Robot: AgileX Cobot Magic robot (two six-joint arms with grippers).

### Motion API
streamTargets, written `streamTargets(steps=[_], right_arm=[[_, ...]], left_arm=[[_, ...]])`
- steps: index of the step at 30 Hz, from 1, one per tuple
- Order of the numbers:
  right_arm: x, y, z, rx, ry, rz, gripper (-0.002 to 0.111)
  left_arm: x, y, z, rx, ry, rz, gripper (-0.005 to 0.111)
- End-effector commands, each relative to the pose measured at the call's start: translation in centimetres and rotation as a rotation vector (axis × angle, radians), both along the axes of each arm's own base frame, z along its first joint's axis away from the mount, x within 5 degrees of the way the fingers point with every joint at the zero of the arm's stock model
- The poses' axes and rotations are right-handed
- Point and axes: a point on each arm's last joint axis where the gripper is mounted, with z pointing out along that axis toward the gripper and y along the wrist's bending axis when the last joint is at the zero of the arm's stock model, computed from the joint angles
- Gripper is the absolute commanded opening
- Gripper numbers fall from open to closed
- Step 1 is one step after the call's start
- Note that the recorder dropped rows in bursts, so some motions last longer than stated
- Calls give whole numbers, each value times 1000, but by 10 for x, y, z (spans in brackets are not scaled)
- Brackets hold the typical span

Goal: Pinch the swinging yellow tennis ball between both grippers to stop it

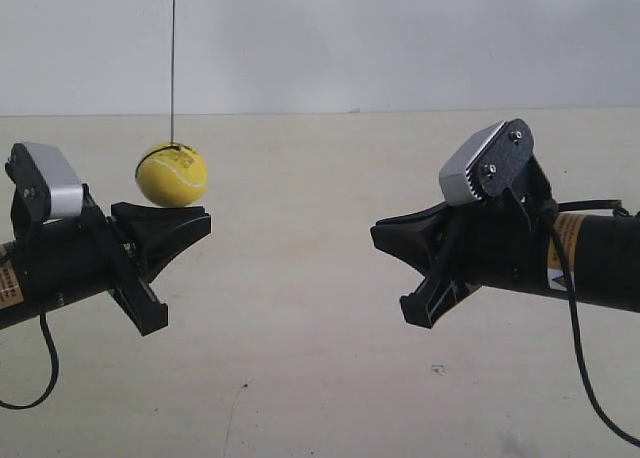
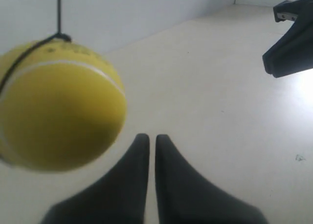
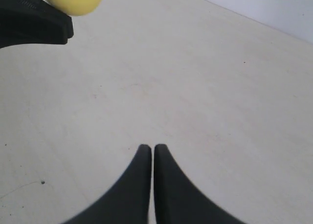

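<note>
Exterior view: the yellow tennis ball (image 1: pixel 171 174) hangs on a thin dark string (image 1: pixel 173 58) right over the tip of the left gripper (image 1: pixel 200 220); whether they touch cannot be told. The right gripper (image 1: pixel 380 234) points toward it from well apart, above the pale counter (image 1: pixel 300 368). In the wrist views each gripper's jaws stand pressed nearly together, only a thin slit between, gripping nothing; the ball sits beside the left jaws, not between them.
</note>
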Motion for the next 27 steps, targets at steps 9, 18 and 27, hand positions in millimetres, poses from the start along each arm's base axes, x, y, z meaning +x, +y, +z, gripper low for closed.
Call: streamTargets(steps=[9,18,27], right_arm=[[4,-2,-1,-39,-30,-32,0],[17,-18,-7,-138,-19,-254,0],[16,-15,-4,-75,-4,-231,0]], left_arm=[[4,2,-2,21,5,52,5],[4,2,-2,22,5,41,5],[3,1,-2,21,-1,33,5]])
